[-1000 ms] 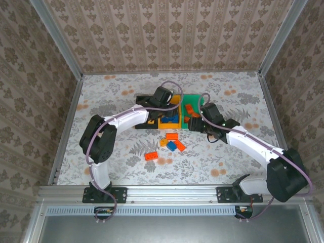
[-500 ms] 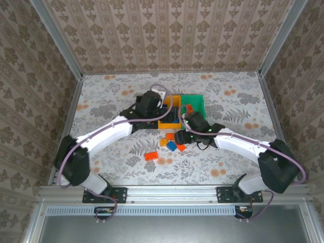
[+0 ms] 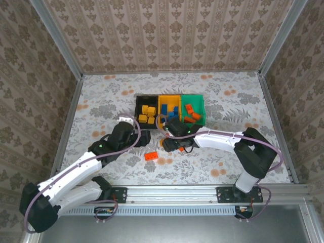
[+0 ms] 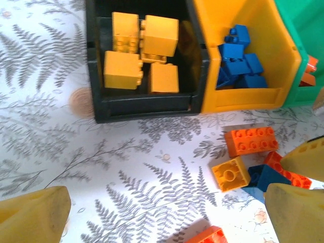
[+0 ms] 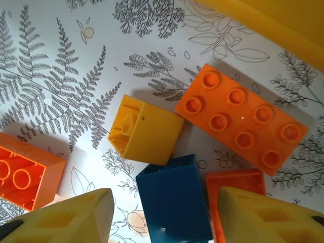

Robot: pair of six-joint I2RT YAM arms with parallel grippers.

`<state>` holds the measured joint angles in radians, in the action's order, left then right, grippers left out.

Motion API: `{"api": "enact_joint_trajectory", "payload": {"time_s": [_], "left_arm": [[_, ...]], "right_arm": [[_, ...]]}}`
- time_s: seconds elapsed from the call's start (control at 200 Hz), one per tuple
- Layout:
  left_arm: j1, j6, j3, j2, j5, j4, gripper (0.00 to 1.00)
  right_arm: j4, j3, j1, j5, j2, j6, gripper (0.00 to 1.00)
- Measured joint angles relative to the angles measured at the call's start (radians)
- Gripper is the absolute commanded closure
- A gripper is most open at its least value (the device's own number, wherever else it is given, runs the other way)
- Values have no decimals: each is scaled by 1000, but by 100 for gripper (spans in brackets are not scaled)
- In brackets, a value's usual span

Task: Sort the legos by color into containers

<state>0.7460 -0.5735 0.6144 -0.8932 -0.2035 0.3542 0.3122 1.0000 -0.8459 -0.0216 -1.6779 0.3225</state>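
The containers stand in a row at the table's back: the black bin [image 3: 146, 108] [image 4: 147, 109] holds yellow legos [image 4: 144, 50], the yellow-orange bin [image 3: 169, 108] [image 4: 243, 98] holds blue ones [image 4: 238, 61], and the green bin [image 3: 193, 108] holds orange-red ones. Loose legos lie in front: an orange brick [image 5: 242, 119], a yellow brick [image 5: 147, 130], a blue brick [image 5: 174, 200] and another orange brick [image 3: 150, 156]. My right gripper [image 5: 167, 217] [image 3: 170, 144] is open and straddles the blue brick, with a gap at its left finger. My left gripper [image 4: 167, 217] [image 3: 140, 137] is wide open over bare table.
The table is patterned with ferns and fenced by a metal frame [image 3: 66, 121] and wallpapered walls. A further orange brick [image 5: 25, 174] lies left of the right gripper's fingers. Both arms reach in close together in front of the bins.
The left arm pulled back from above the bins to the table in front of the black bin and opened wide. The right gripper moved from the green bin down to the loose pile, its jaws narrowing.
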Motion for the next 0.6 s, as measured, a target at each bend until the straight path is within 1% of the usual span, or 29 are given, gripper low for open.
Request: {"api": "enact_joint_trajectory", "payload": {"time_s": [0.13, 0.385, 0.475, 0.6], "left_arm": [[-9, -11, -13, 41, -19, 32, 0], [-21, -11, -13, 42, -33, 47, 0], [-21, -11, -13, 38, -33, 48, 0], [-21, -11, -13, 27, -32, 47, 0]], "right_arm": [[28, 1, -35, -31, -14, -6, 50], [59, 3, -69, -82, -63, -5, 52], [60, 9, -69, -100, -75, -3, 57], [57, 15, -69, -117, -83, -2, 68]]}}
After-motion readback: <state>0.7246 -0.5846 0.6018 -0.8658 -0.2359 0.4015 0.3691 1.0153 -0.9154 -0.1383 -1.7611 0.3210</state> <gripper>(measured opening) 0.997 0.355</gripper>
